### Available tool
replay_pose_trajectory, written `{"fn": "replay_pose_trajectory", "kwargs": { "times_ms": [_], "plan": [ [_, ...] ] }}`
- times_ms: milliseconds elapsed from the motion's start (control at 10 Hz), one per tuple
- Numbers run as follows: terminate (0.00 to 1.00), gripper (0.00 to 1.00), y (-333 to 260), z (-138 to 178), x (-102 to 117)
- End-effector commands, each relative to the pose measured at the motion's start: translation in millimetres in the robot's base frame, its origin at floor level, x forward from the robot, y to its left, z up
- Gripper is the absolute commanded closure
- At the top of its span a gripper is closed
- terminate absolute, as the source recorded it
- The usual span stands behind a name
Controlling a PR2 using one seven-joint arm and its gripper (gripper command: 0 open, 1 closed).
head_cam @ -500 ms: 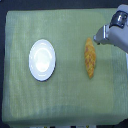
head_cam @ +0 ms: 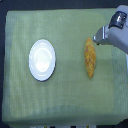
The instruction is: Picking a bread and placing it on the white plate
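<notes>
A bumpy golden bread (head_cam: 90, 58) lies on green woven cloth (head_cam: 65, 95), apart from the round white plate (head_cam: 42, 60); the end effector (head_cam: 96, 36) hovers beside its tip, grip unclear.

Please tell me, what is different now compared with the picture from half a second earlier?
Almost nothing visibly changed. The tool hangs by the upper end of the bread, about where it was; any shift is too slight to tell. Nothing was gripped or released. The bread and the white plate lie unmoved on the green cloth.
</notes>
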Motion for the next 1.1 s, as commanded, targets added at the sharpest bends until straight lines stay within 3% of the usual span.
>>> {"fn": "replay_pose_trajectory", "kwargs": {
  "times_ms": [0, 400, 1000],
  "plan": [
    [0.0, 0.0, 20, -35, -1],
    [0.0, 0.0, 53, -75, 4],
    [0.0, 0.0, 83, -124, -16]
  ]
}}
